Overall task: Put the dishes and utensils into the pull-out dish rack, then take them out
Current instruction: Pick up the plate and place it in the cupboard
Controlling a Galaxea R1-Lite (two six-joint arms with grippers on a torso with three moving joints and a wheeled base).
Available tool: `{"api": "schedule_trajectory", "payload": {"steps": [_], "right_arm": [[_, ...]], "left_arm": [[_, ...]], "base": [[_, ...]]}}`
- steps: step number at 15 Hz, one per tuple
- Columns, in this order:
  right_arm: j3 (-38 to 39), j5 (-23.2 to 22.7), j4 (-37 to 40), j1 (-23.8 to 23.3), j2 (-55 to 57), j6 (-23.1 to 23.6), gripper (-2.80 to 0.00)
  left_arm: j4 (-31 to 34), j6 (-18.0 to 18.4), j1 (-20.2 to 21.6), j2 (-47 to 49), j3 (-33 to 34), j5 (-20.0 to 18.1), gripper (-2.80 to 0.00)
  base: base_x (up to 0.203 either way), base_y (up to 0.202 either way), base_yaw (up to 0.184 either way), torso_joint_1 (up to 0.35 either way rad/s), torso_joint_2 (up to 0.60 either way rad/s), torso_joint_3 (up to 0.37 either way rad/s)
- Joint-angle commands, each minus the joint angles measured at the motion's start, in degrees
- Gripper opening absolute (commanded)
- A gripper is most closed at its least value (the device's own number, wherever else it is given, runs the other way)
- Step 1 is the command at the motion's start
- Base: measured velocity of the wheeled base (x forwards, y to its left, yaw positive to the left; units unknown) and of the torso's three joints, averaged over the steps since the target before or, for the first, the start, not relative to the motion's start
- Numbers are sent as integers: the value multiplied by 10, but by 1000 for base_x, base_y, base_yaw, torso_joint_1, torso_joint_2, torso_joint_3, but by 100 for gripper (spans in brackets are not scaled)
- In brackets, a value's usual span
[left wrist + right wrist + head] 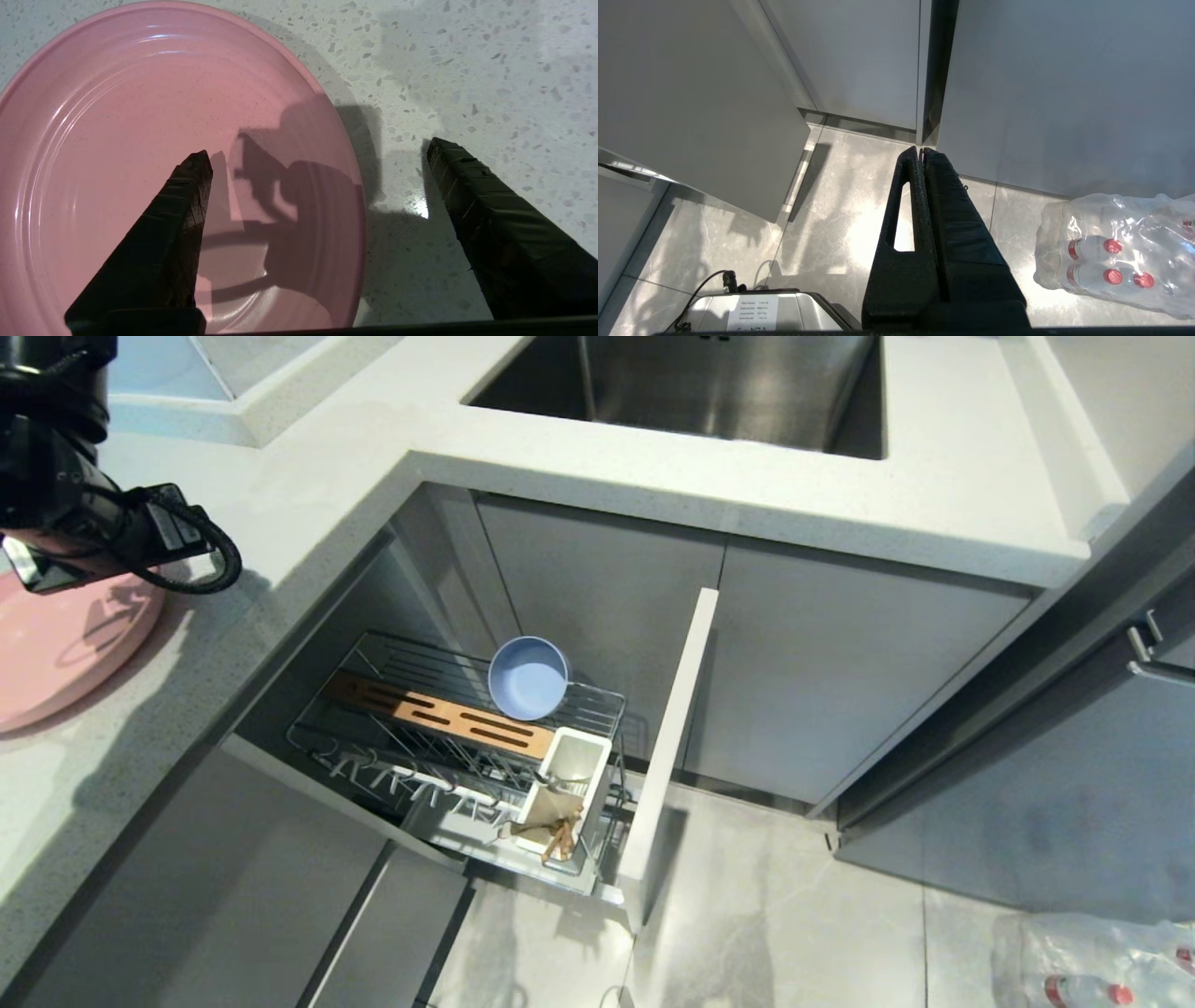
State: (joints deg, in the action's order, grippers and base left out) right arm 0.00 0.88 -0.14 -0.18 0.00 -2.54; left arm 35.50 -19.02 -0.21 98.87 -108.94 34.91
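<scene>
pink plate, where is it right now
The pink plate lies flat on the countertop at the head view's left edge, under the left gripper, whose open fingers straddle its rim.

My left arm [65,504] is black, with a looped black cable at upper left; both grippers have long, tapered, black textured fingers [159,247].

Pink plate [56,653] cut by left edge, partly behind left arm [65,513]
</scene>
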Motion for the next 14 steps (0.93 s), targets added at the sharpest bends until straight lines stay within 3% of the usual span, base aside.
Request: {"api": "schedule_trajectory", "payload": {"steps": [1, 13, 14], "right_arm": [[0, 0, 0, 0, 0, 0, -280], [0, 0, 0, 0, 0, 0, -280], [0, 0, 0, 0, 0, 0, -280]], "left_arm": [[2, -1, 4, 4, 0, 2, 0], [4, -8, 12, 4, 7, 2, 0], [4, -8, 14, 4, 10, 2, -280]], "base": [[0, 0, 0, 0, 0, 0], [0, 0, 0, 0, 0, 0], [0, 0, 0, 0, 0, 0]]}}
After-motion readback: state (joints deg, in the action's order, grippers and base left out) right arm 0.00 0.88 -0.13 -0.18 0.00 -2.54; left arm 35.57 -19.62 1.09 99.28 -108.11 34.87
